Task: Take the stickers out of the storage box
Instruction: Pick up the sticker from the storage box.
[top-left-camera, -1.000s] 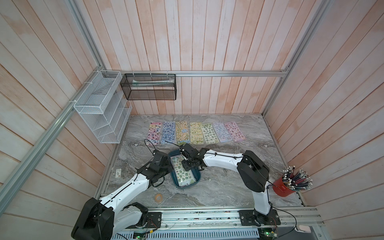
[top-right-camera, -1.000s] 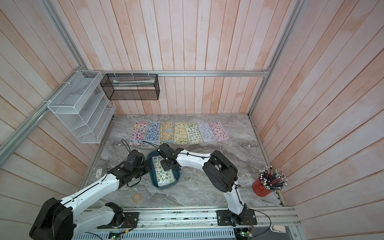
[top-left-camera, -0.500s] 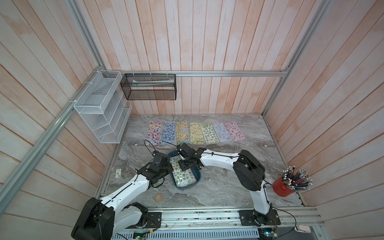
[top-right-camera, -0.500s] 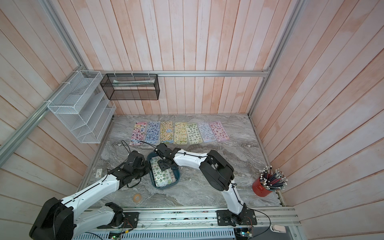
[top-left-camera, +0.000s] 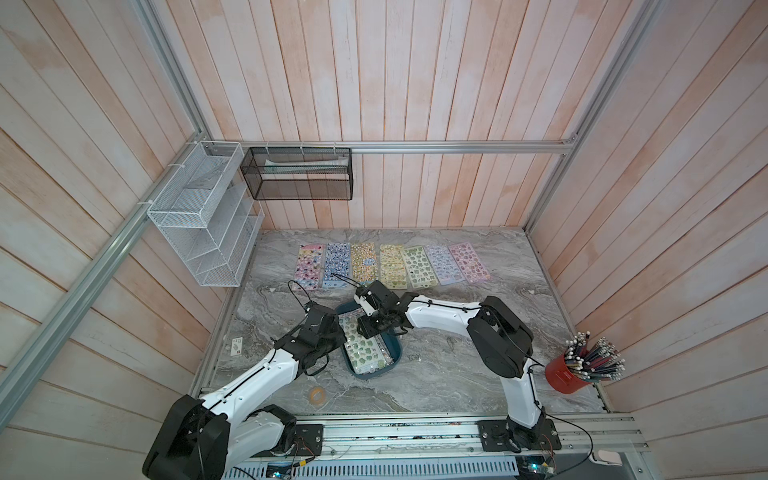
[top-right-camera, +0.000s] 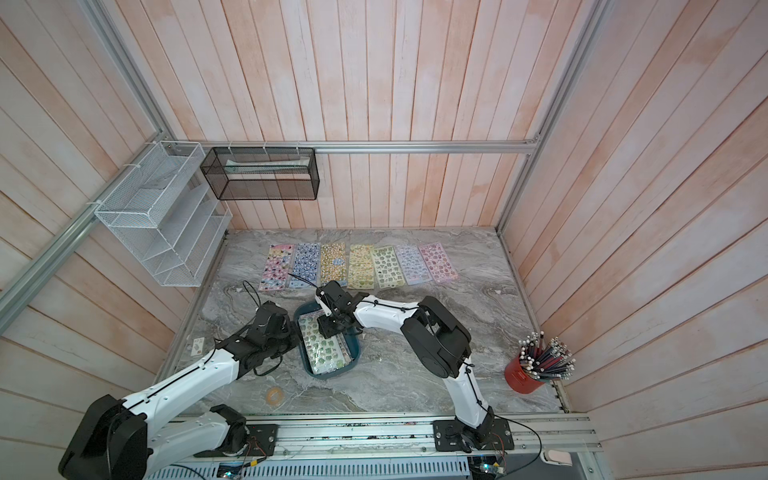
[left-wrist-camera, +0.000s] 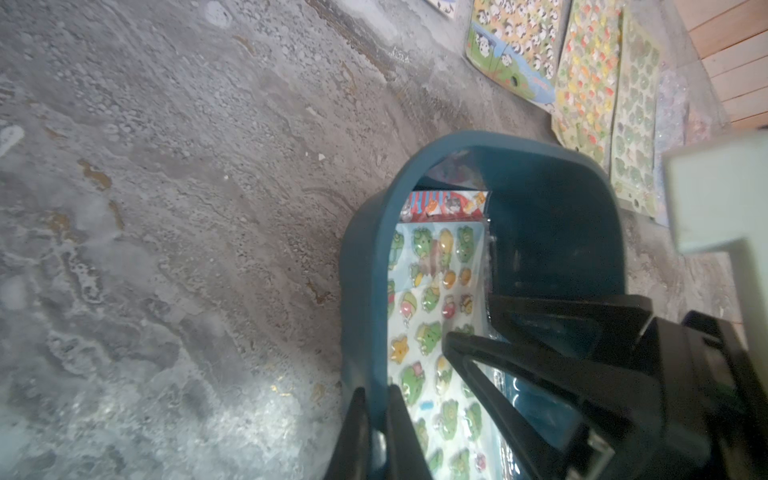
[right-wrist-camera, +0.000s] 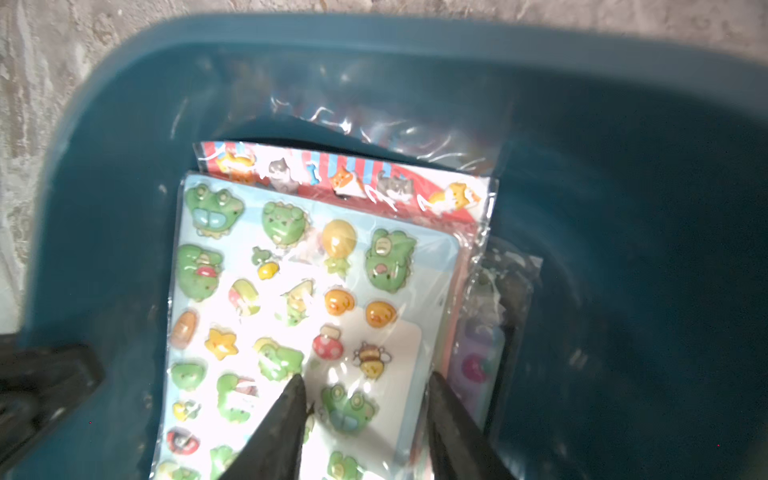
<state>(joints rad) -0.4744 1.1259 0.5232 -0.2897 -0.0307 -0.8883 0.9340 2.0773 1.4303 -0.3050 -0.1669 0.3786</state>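
— Hardly anything has moved in the last second. The right gripper (right-wrist-camera: 365, 386) still dips into the storage box (top-left-camera: 398, 353), and only its jaws have parted wider. The box has kept its place.

— What does the box hold?

— A stack of stickers in clear sleeves. Uppermost lies a pale blue frog sticker sheet (right-wrist-camera: 291, 291). A red-and-blue striped sticker sheet (right-wrist-camera: 353, 174) with cats and dogs peeps out beneath it at the box's far end. A lilac one shows along one side, mostly hidden.

— And the claws?

— The right gripper's fingers (right-wrist-camera: 278, 436) stand spread. One tip is on the frog sticker sheet and the other at its long edge, with nothing pinched. The left gripper (left-wrist-camera: 377, 411) is pressed together on the box's left rim, one finger outside the wall and one inside.

— What lies outside the box?

— Beyond its far end, a row of seven sticker sheets (top-left-camera: 392, 266) lies flat, side by side, on the marble tabletop (top-left-camera: 436, 374). Well to the box's right stands a red cup (top-left-camera: 563, 378) crammed with pencils (top-left-camera: 594, 359). Left of and beyond the box, a white wire-mesh rack (top-left-camera: 199, 232) hangs on the wall. Beside the rack hangs a black mesh basket (top-left-camera: 299, 191), which holds something pale and long that cannot be made out.
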